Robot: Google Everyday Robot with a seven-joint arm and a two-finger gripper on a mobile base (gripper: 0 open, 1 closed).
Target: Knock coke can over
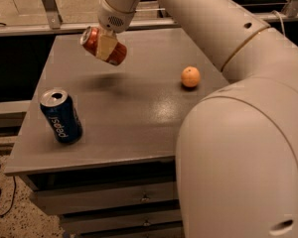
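The red coke can hangs tilted on its side in the air above the grey table, its silver top pointing up and to the left. My gripper is shut on the can, with a pale finger across its middle. The can's shadow lies on the table below it. The white arm reaches in from the upper right.
A blue Pepsi can stands upright near the table's front left corner. An orange rests at the table's right side. The arm's large white body fills the lower right. Drawers sit under the tabletop.
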